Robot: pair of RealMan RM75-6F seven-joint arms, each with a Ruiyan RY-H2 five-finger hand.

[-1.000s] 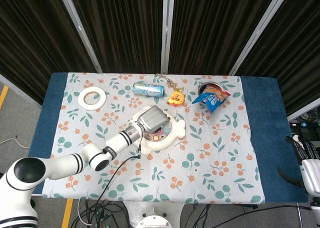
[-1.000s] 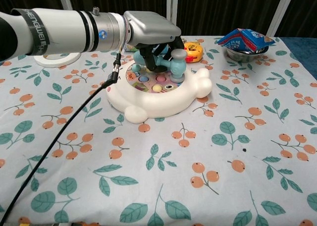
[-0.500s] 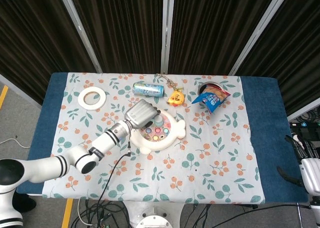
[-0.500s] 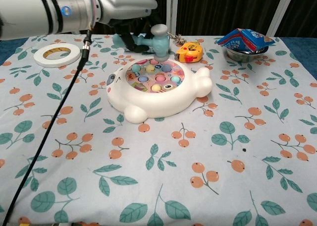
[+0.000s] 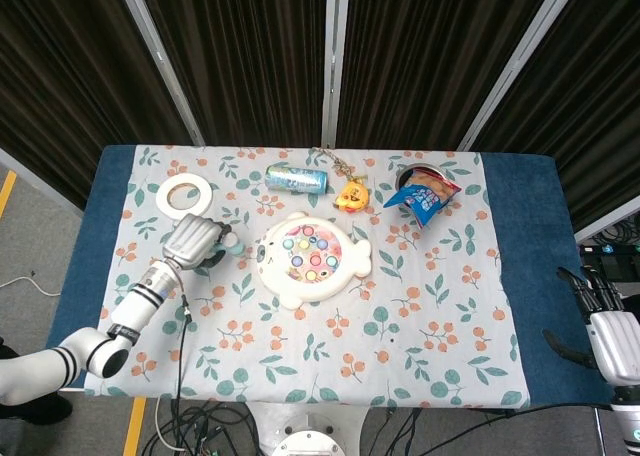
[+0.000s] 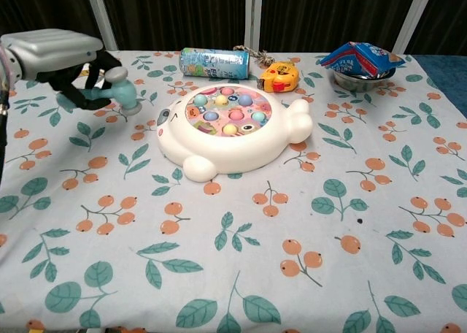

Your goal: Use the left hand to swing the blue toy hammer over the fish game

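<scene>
Blue toy hammer (image 6: 117, 90) gripped by left robot hand (image 5: 194, 241) (beside fish game (image 6: 228, 129)).

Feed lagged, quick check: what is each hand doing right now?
Left hand: holding the blue toy hammer.
Right hand: holds nothing, fingers apart, beside the table.

Looks like a robotics lab or recording bay, not a home. Dark pleated curtains (image 5: 250, 56) on metal poles (image 5: 335, 61) closing off the far side. Bare grey floor with a yellow safety stripe (image 5: 6, 191) at far left. Loose cables (image 5: 200, 416) bundled under the near table edge. One table (image 5: 530, 276) under a leaf-print cloth (image 6: 292, 260), staged with assorted props.
</scene>
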